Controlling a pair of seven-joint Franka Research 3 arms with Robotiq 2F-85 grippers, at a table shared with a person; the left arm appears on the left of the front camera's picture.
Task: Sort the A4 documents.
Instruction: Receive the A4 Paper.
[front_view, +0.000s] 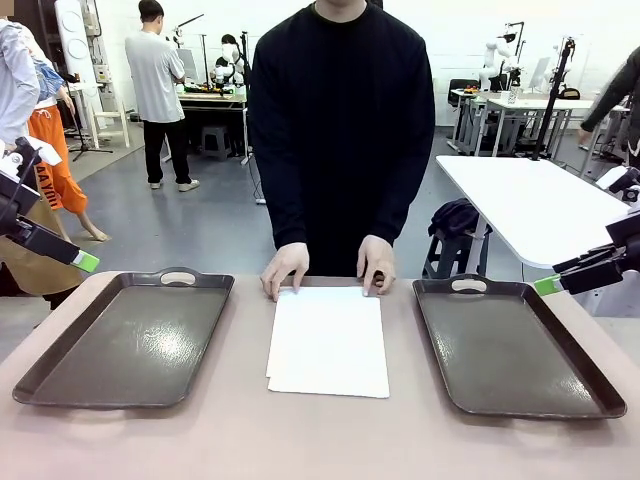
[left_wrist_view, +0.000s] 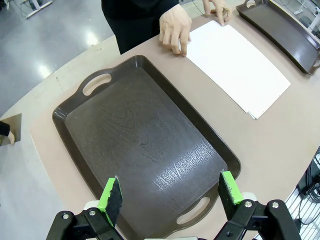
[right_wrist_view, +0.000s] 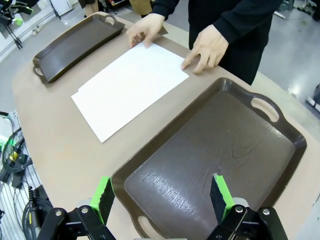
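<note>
We see a tan worktop: a dark brown tray lies at frame left, a second tray at frame right, and the A4 documents sit stacked at centre between them.

This is a robotics lab set in a large open hall. A smooth grey floor runs back to plain white walls. At the far left a person in a white shirt stands at a workbench crowded with equipment. To the right stand white tables, the farther ones loaded with gear on stands. Loose cables hang beside the near table.
</note>
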